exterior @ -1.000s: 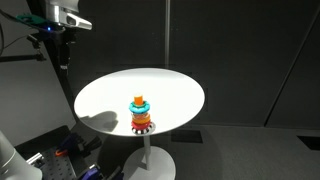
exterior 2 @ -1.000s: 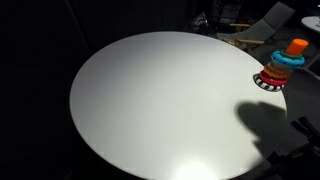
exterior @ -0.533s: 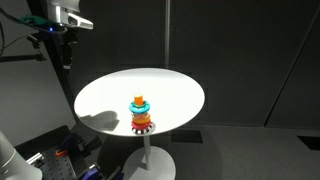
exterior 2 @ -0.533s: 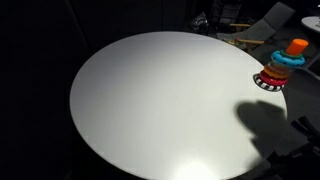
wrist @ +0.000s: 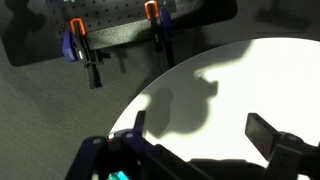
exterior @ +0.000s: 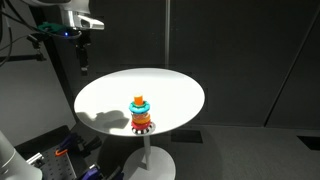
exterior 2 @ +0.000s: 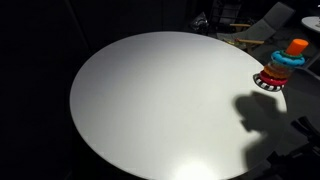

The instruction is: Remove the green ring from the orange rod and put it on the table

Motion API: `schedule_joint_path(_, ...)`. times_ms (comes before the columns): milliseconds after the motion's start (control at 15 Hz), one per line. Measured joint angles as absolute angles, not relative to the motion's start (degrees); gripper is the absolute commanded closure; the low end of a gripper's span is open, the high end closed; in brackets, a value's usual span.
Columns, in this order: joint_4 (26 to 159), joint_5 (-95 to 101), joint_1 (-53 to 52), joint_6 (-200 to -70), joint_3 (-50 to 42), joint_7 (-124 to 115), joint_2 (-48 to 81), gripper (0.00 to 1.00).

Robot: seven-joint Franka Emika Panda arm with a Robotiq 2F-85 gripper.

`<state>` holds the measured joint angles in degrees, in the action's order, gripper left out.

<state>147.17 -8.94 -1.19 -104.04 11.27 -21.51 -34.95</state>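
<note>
The ring-stacking toy (exterior: pixel 141 113) stands on the round white table (exterior: pixel 110 95), near its front edge. The toy also shows at the table's right rim in an exterior view (exterior 2: pixel 278 68). The orange rod (exterior 2: pixel 297 46) sticks up from the top of the stack, above a turquoise ring and the black-and-white cog base. The green ring (exterior 2: pixel 281 67) sits high in the stack and is hard to tell apart at this size. My gripper (exterior: pixel 82 64) hangs high above the table's far left rim, well apart from the toy. In the wrist view my gripper (wrist: pixel 200 135) is open and empty over the white top.
A pegboard with orange-handled clamps (wrist: pixel 152 14) hangs beyond the table's edge. Clamps are fixed to my stand beside the pedestal. Dark furniture (exterior 2: pixel 245 30) stands behind the table. My arm's shadow (exterior 2: pixel 262 110) falls near the toy.
My gripper has moved right and down, towards the table. Its shadow on the table has shifted. The toy has not moved.
</note>
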Motion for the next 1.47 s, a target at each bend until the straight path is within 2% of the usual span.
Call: schedule_joint_path(1467, 146.4, 2.2, 6.9, -128.6, 4.3, -23.9, -16.1, 0.00)
